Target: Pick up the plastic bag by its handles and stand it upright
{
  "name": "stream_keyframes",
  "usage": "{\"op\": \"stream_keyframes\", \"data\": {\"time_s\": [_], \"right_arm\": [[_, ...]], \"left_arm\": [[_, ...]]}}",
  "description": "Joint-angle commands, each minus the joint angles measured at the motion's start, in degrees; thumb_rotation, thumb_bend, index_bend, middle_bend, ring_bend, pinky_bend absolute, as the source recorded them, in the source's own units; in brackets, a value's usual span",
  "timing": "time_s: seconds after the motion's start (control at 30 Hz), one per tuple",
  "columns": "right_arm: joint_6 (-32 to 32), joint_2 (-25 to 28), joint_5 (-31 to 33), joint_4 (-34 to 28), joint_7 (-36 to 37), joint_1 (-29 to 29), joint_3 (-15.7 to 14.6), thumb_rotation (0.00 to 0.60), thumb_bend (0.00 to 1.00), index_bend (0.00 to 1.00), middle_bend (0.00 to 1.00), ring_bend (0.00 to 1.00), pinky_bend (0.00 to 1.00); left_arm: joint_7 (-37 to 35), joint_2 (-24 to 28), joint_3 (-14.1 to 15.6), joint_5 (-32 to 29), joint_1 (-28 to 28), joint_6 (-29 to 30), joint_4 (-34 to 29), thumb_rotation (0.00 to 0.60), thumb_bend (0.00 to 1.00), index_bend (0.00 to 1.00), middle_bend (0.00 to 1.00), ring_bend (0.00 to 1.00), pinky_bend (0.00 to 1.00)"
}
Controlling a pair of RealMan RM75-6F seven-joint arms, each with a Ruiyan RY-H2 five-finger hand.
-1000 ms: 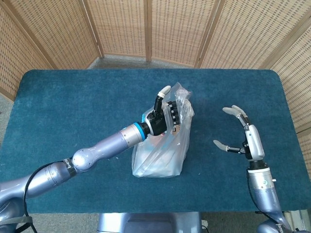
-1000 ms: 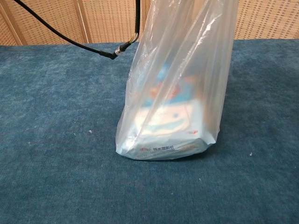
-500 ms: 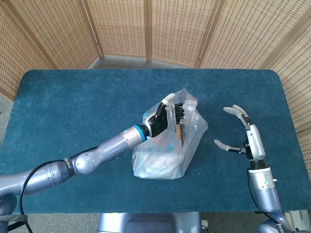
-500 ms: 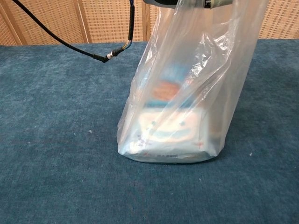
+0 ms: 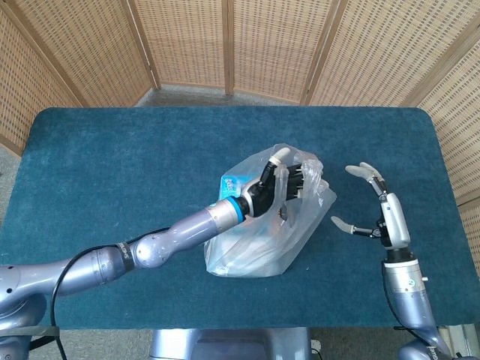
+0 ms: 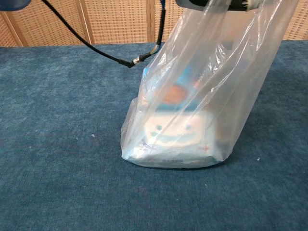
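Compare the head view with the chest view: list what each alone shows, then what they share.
Only the head view shows the left hand gripping the plastic bag at its top, the right hand open and apart from the bag, and the wicker screens as a whole. Only the chest view shows the bag's base resting flat on the blue table, the white packet with blue and orange print inside, and a black cable close up. Both show the bag, the table and the screens.
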Motion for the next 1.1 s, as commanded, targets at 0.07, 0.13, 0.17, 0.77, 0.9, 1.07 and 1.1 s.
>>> {"op": "stream_keyframes", "data": {"time_s": [0.07,0.13,0.17,0.77,0.9,1.07,1.1], "right_arm": [[-0.02,0.2,-0.16,-0.12,-0.19,-0.03,-0.15,0.6,0.09,0.2,0.22,0.1,0.08],[-0.05,0.26,-0.19,-0.21,-0.14,-0.01,-0.16,0.6,0.09,0.2,0.22,0.1,0.08],[-0.09,0.24,-0.2,-0.19,-0.13,0.05,-0.13,0.6,0.09,0.2,0.22,0.1,0.08],[0.07,0.41,-0.35,0.12,0.37,0.03,-0.21,0.6,0.09,0.2,0.22,0.1,0.08],[0.13,0.3,-0.39,0.08,0.06,0.06,-0.27,0.6,0.09,0.2,0.22,0.1,0.08],[0.29,0.11,-0.32,0.3,-0.89,0.12,-0.25,0.6,0.1,0.2,0.22,0.1,0.08],[0.29,0.09,-0.28,0.37,-0.98,0.14,-0.24,0.6,0.1,0.2,0.22,0.1,0.08]], "left_arm": [[-0.92,-0.9,0.63,-1.91,-2.29,-1.09,1.52,0.0,0.23,0.29,0.35,0.24,0.2],[-1.89,-1.19,0.48,-3.24,-3.13,-1.81,2.27,0.0,0.23,0.27,0.34,0.23,0.2],[-2.39,-1.3,0.45,-3.91,-3.44,-2.08,2.61,0.0,0.22,0.26,0.33,0.23,0.2],[-1.2,-8.29,-13.19,-3.69,5.38,-12.55,3.13,0.0,0.22,0.25,0.33,0.28,0.37],[-0.17,-9.09,-14.44,-3.63,7.21,-11.92,2.54,0.0,0.22,0.29,0.35,0.39,0.46],[-0.09,-8.38,-14.95,-4.17,9.08,-8.62,0.2,0.0,0.28,0.43,0.48,0.56,0.6],[-0.12,-8.13,-14.93,-4.25,9.23,-8.27,-0.24,0.0,0.3,0.44,0.48,0.57,0.62]]}}
